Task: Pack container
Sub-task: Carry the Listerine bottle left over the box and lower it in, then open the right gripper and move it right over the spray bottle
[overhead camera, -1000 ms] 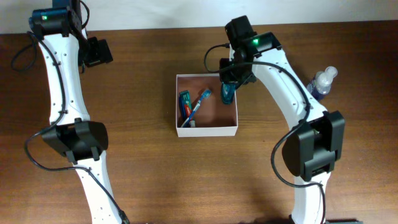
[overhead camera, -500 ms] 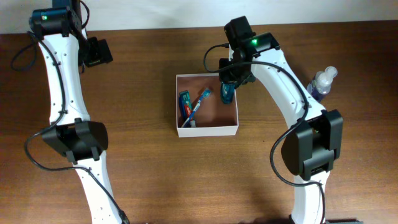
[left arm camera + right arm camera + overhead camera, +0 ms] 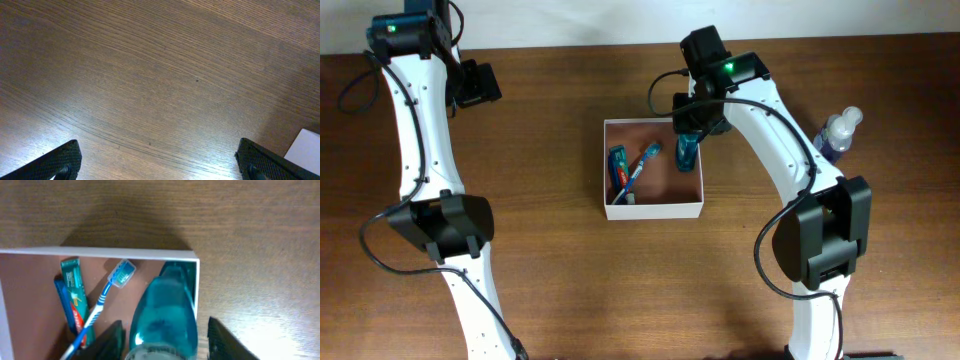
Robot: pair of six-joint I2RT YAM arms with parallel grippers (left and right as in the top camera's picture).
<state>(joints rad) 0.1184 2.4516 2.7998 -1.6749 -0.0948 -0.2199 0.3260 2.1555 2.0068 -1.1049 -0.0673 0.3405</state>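
Container (image 3: 655,210) sits mid-table, open side up and square to the table's edges; being square, it has no long axis. Right gripper (image 3: 165,325) hangs over its far right corner, fingers slightly apart either side of a teal bottle (image 3: 162,305), apparently setting it along the right wall. Left gripper (image 3: 157,160) waits far left, fingers wide. Toothpaste (image 3: 617,163) and toothbrush (image 3: 638,172) lie inside.

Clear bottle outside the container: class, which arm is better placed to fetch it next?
Right. The clear bottle stands at the table's right side, nearer the right gripper, open over the container; the left gripper hangs open far to the left.
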